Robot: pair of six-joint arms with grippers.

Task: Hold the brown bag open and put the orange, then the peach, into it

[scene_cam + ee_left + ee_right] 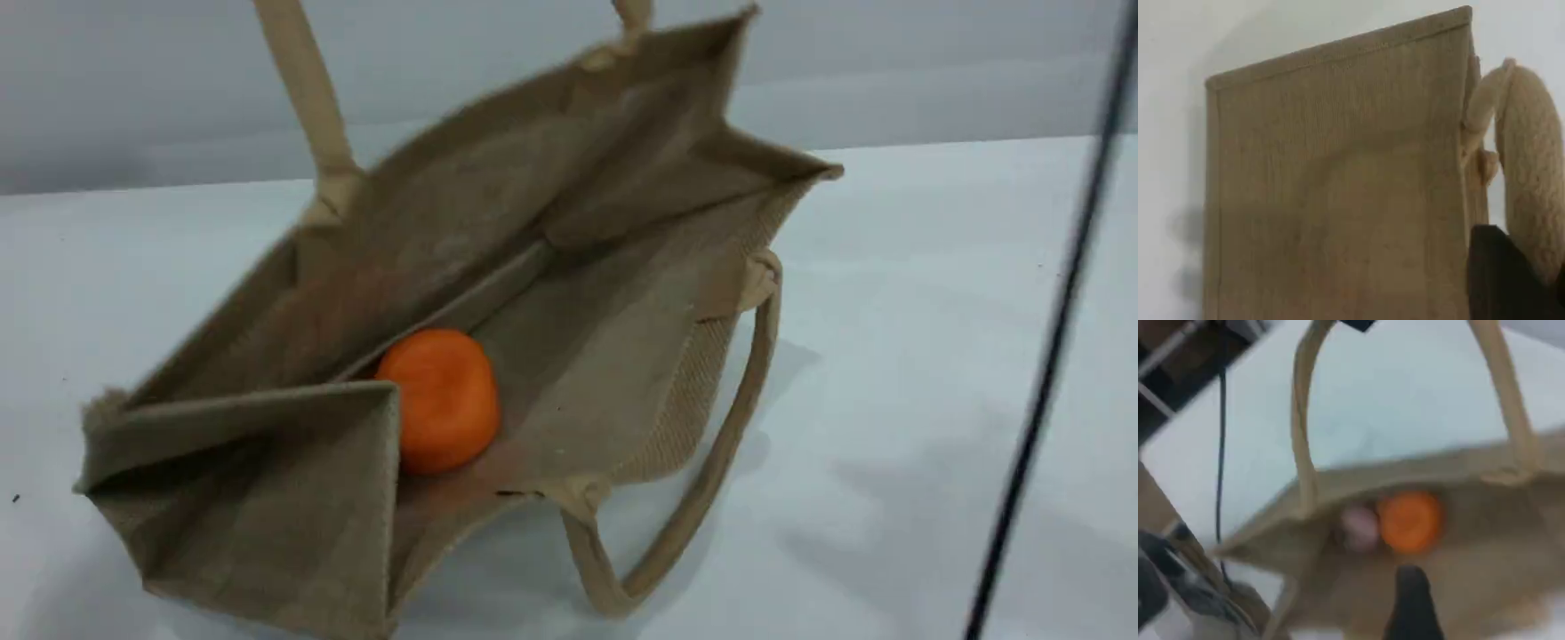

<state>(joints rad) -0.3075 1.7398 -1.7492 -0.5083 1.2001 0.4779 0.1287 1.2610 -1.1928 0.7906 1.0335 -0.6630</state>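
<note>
1. The counter (907, 373) is a plain pale grey-white surface; behind it, along the top of the scene view, runs a grey wall (133, 89).
2. A thin dark cable (1049, 356) slants down the right side of the scene view, blurred.
3. The right quarter of the counter is bare in the scene view, and so is the strip at the far left edge.
4. The brown bag (498, 231) fills the middle and left of the scene view, mouth open toward the camera, its side panels folded inward at lower left and upper right.
5. One beige handle (307, 98) rises out of the top of the frame at upper left; the other handle (711, 471) lies loose on the counter at lower centre.
6. The orange (444, 400) rests inside the bag, left of centre, against the folded lower-left panel.
7. In the blurred right wrist view the peach (1359, 527) shows as a pink shape just left of the orange, inside the bag.
8. The left tool (1501, 280), lower right of the left wrist view, is clamped on the raised beige handle beside the bag's outer wall.
9. The right tool (1413, 600) hangs above the bag's mouth, at the bottom centre of its own view; only one dark fingertip shows, so I cannot tell how wide it stands.
</note>
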